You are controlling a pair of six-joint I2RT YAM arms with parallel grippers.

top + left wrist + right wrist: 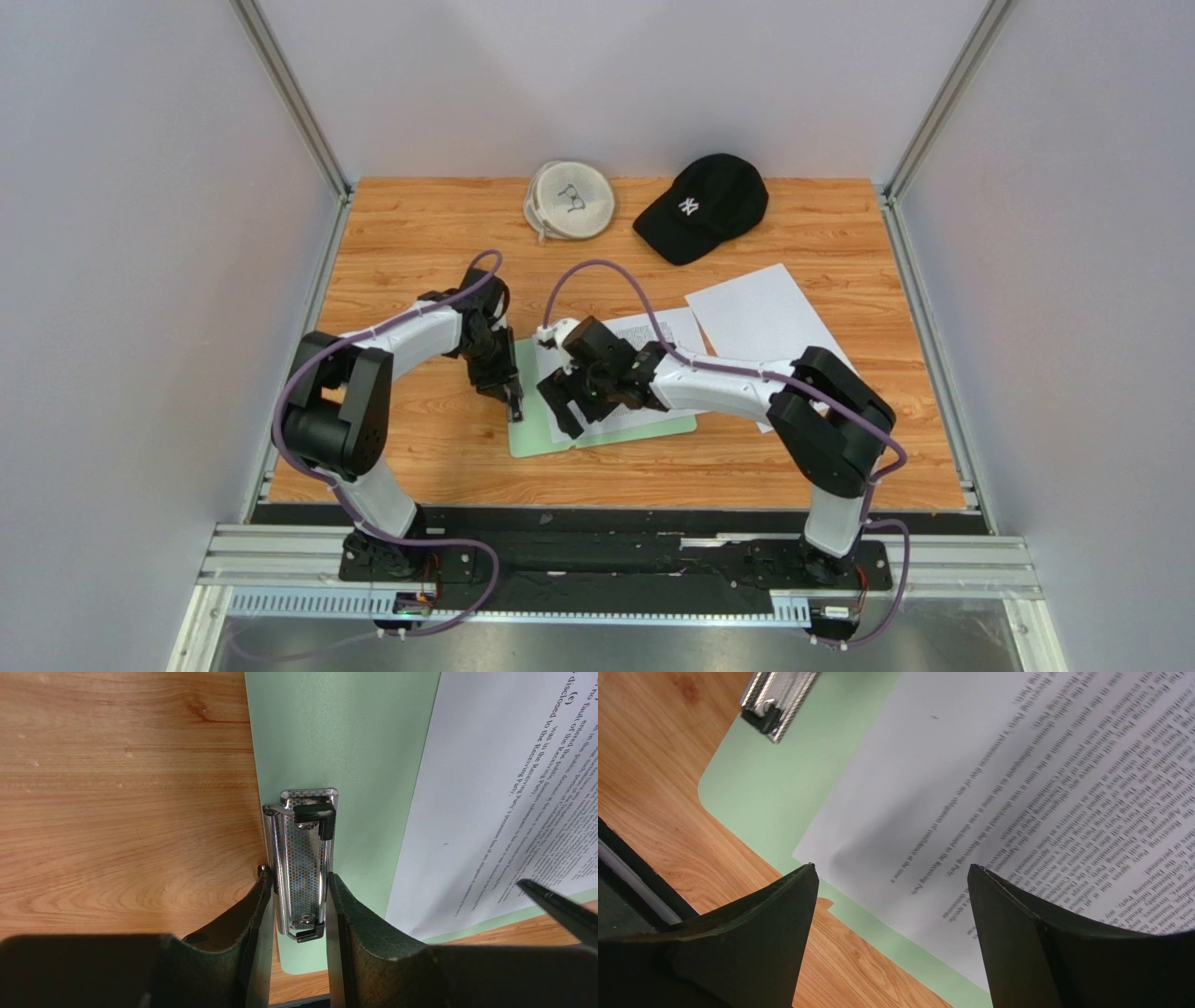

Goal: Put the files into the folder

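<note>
- Two details escape the top view: left tool [297, 878] pinches the clip [302, 847] of the folder [351, 742], seemingly squeezing it.
- Wrist view: right tool [891, 871] gapes wide above the files [1018, 777].

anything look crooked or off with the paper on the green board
Yes. The printed sheet lies skewed on the folder, its edge slanting away from the clip and not tucked under it. Another sheet lies off to the side.

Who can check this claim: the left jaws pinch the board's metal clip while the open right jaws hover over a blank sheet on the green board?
Not blank: the sheet faces up printed with text, as the right wrist view shows. The rest stands: left jaws pinch the metal clip, open right jaws hover over the green board.
</note>
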